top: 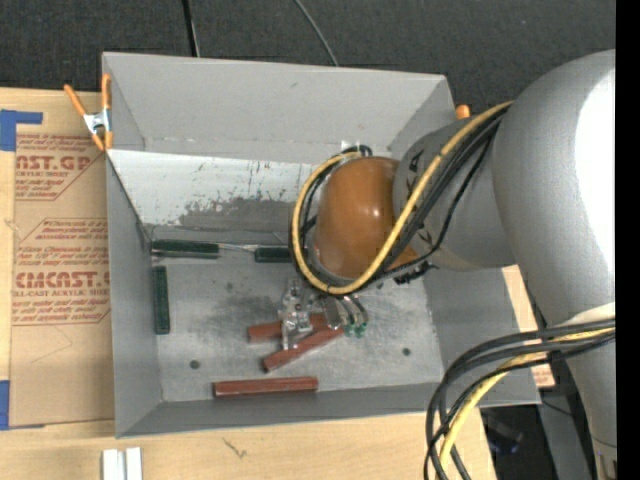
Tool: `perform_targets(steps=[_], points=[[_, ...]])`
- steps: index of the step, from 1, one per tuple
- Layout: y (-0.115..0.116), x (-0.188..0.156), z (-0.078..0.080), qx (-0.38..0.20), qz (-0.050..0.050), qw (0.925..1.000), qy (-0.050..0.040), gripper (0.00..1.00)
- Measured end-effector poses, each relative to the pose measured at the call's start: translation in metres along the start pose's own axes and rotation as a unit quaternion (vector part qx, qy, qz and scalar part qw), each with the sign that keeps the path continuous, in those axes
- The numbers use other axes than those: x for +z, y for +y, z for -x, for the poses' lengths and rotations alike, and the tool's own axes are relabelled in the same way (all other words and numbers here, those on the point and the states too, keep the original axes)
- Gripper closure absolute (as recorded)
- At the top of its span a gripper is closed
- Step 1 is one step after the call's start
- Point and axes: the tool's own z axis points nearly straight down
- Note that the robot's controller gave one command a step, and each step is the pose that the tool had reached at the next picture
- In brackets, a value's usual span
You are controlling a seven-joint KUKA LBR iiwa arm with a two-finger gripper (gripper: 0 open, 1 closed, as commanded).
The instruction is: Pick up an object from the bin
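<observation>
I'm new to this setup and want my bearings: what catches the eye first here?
The big silver arm with its orange cover reaches in from the right. Its gripper is low over two crossed reddish-brown sticks in the middle of the grey bin. Another reddish-brown stick lies along the near wall, and dark green sticks lie toward the left.

The arm (530, 178) reaches from the right, gripper (298, 322) pointing down.

Dark speckled floor (450, 18) spans the top, a black cable (188, 23) crossing it, and a pale wooden surface (300, 453) runs along the bottom.
</observation>
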Motion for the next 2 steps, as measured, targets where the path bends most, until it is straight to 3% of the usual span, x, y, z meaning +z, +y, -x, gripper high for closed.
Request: perform_targets(steps=[1,2], points=[[0.000,0.000,0.000,0.000,0.000,1.0000,0.0000,1.00],[-0.004,-0.151,0.010,0.014,-0.001,0.9999,0.0048,1.00]])
